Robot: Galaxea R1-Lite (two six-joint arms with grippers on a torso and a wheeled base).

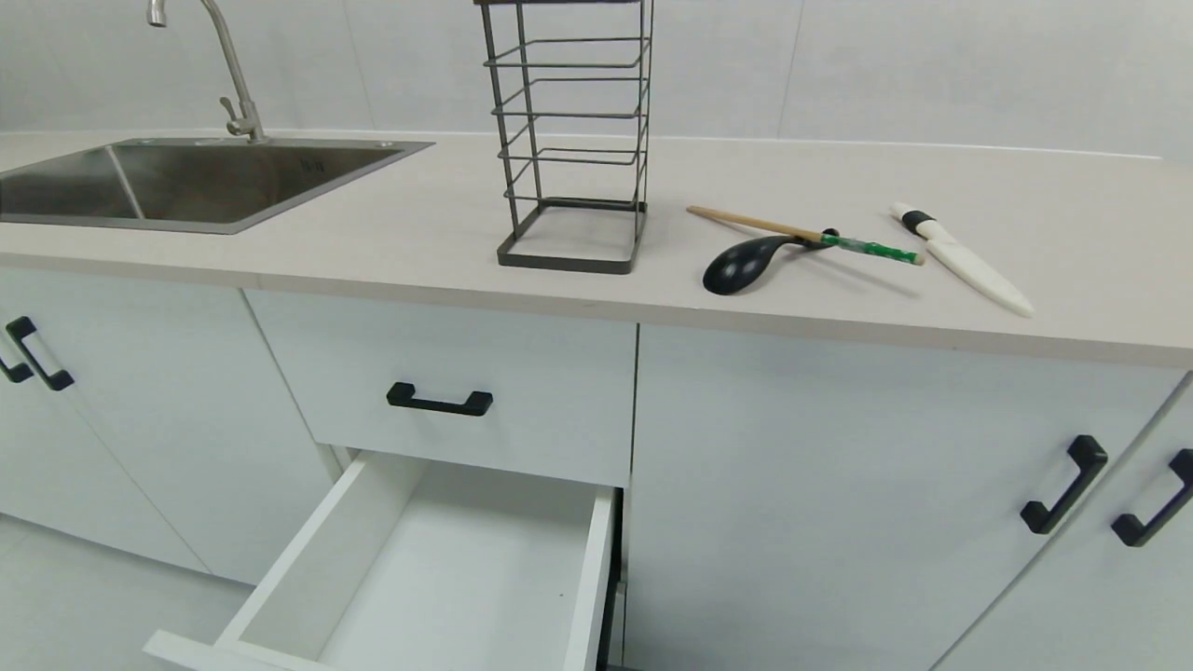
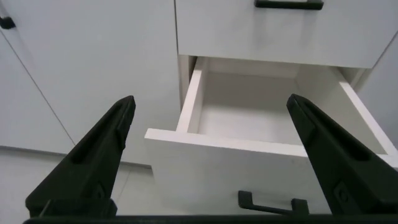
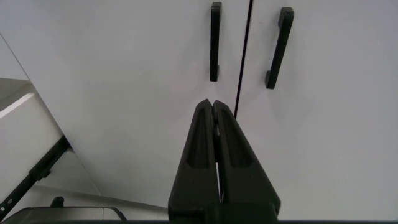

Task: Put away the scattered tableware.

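The black spoon [image 1: 741, 264] lies on the countertop [image 1: 373, 224], its handle touching the wooden chopsticks [image 1: 802, 234] laid across it, and the white knife [image 1: 962, 258] sits just beside them toward the right. A wire rack [image 1: 573, 140] stands upright to their left, with the sink [image 1: 186, 177] farther along. Below, the lower drawer [image 1: 308, 540] stands pulled out. The left gripper [image 2: 210, 102] faces it, fingers spread wide. The right gripper [image 3: 213, 106] has its fingers pressed together before cabinet doors [image 3: 124, 74].
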